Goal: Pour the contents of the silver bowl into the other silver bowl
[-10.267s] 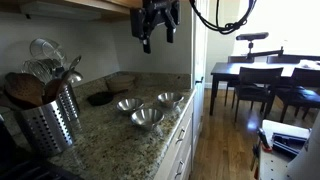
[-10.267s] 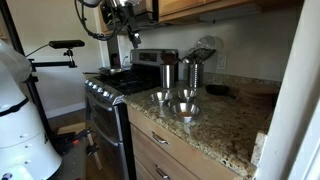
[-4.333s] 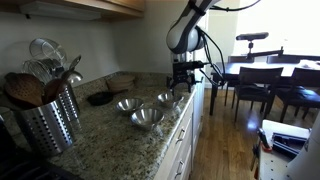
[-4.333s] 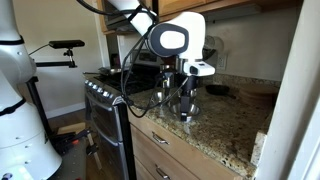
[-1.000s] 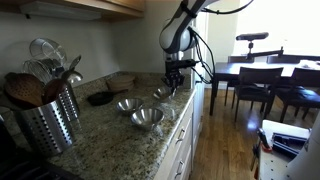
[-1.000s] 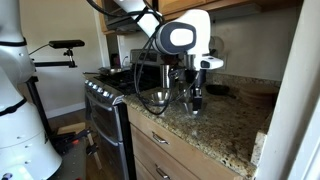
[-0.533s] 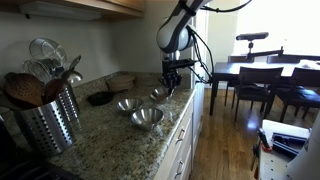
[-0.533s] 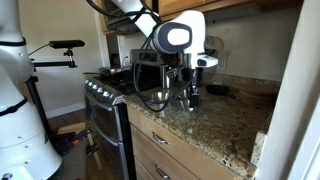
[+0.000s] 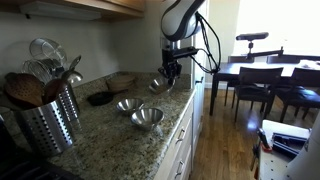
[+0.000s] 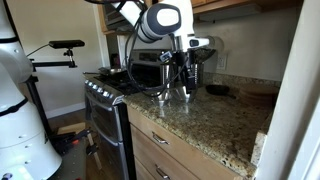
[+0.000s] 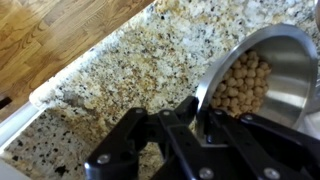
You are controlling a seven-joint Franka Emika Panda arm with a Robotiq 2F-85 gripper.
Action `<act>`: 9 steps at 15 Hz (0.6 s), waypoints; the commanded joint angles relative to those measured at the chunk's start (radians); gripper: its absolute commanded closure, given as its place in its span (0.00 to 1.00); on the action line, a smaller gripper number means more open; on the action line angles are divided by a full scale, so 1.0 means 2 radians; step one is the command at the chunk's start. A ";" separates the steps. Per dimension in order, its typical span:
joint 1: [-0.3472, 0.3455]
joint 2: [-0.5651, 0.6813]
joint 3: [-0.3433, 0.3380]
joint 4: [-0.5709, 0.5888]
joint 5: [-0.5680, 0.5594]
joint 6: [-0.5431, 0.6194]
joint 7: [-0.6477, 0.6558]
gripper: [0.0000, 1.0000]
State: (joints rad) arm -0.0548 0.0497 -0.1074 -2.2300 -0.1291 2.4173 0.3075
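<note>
**While the silver bowl hangs tilted above the surface, its load sits inside**

As the wrist view has it, the gripper is clamped on the silver bowl, its dark fingers pinching the thin rim at the bowl's lower left edge. The bowl fills the right side of that view, tipped over, and pale round beans lie heaped against its lower wall. Under it runs speckled granite, and past the edge there is wood floor.

In an exterior view the arm reaches down from above and the bowl is in the air, clear of the surface. The other silver bowl sits upright on the granite, lower and nearer the camera, apart from the held one. The wider steel bowl sits just beside it. A flat black item lies near the wall, and a perforated steel utensil holder full of wooden spoons stands in the foreground.

In an exterior view the gripper hangs over the granite near the stove. There the bowl is too small to make out clearly.
</note>
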 commanded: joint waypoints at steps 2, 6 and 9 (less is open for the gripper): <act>0.002 -0.029 0.011 -0.010 -0.027 -0.004 0.024 0.92; 0.004 -0.013 0.020 0.008 -0.027 -0.004 0.029 0.92; 0.005 -0.005 0.024 0.022 -0.028 -0.005 0.031 0.92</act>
State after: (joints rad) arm -0.0527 0.0314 -0.0625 -2.2179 -0.1576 2.4176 0.3331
